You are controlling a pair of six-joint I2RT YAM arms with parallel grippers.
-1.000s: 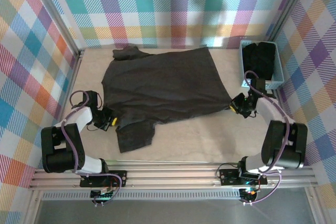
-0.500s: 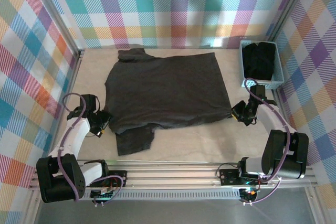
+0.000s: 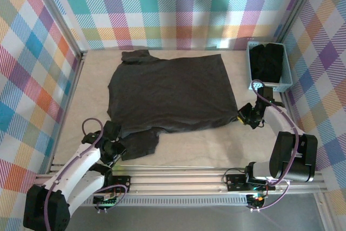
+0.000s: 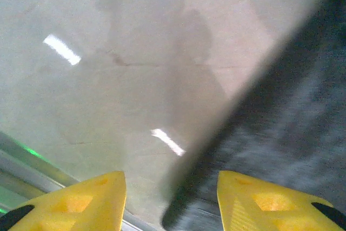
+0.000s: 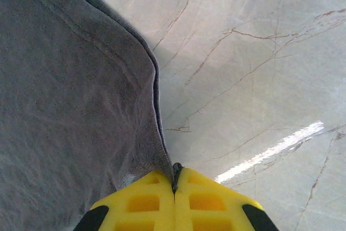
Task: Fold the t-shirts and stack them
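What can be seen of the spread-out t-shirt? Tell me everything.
The t-shirt is dark charcoal, plain and unprinted, of soft, slightly wrinkled fabric. It lies flat on the table, neck end to the left and hem to the right. One short sleeve points toward the far edge and the other toward the near edge, where the open left gripper sits at its border. The shut right gripper pinches the near hem corner.

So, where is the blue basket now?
In the top view the basket sits at the far right corner of the table, just beyond the right gripper, which pinches a corner of the t-shirt.
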